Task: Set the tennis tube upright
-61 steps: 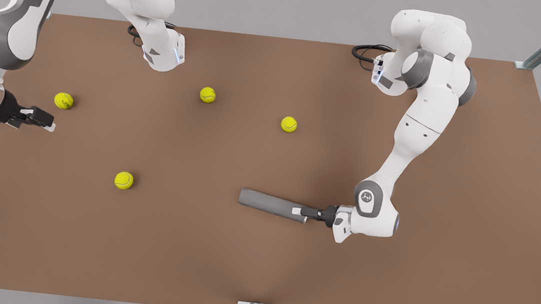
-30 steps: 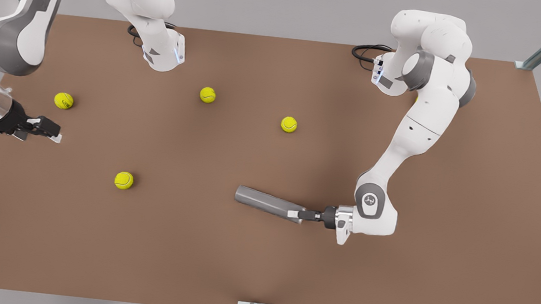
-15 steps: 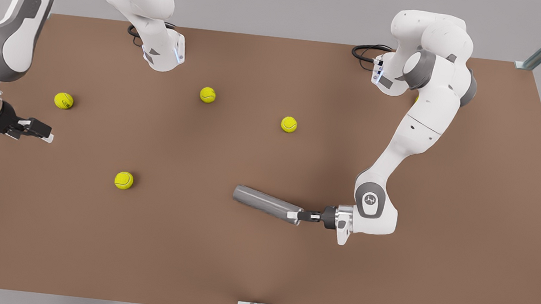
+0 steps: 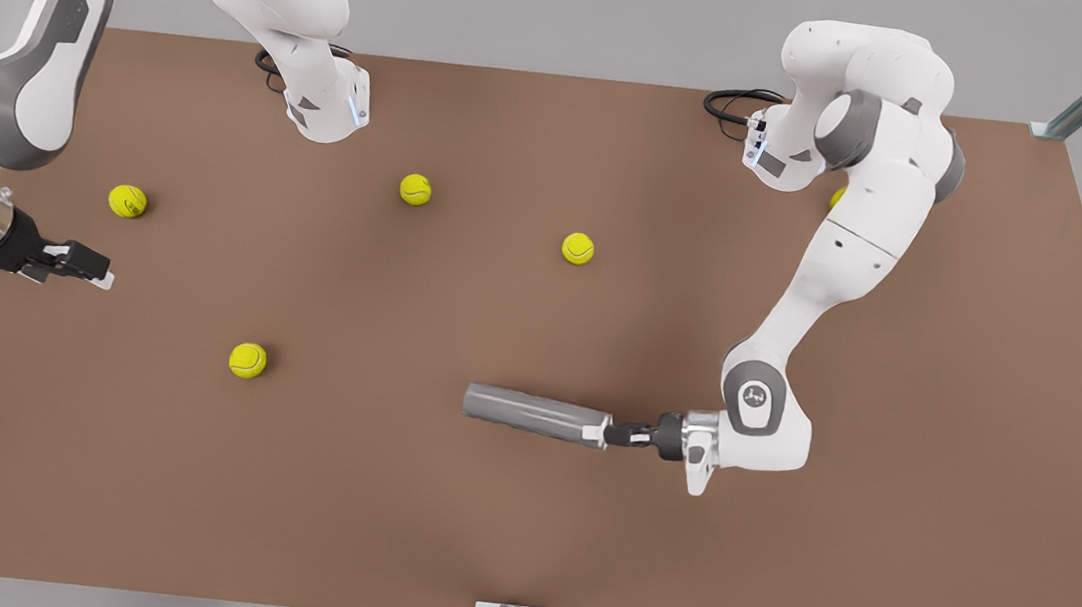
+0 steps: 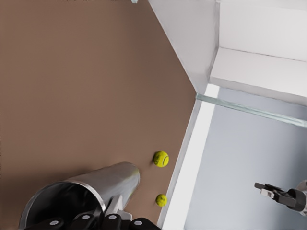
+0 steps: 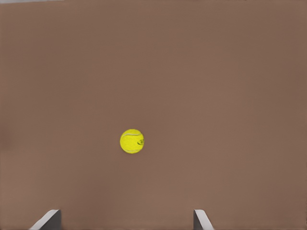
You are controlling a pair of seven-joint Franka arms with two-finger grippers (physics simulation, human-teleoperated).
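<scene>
Now left hand (image 4: 600, 432) on tennis tube (image 4: 529, 413)

Brown table (image 4: 476, 538); plain grey wall (image 4: 572, 5) behind

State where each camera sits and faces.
Front view: high above the brown table, looking down; both arms show.
Left wrist view: behind the left hand, facing along the grey metallic tennis tube it grips.
Right wrist view: above the open right hand, facing a yellow-green tennis ball.
Front and left wrist share the tube.
</scene>
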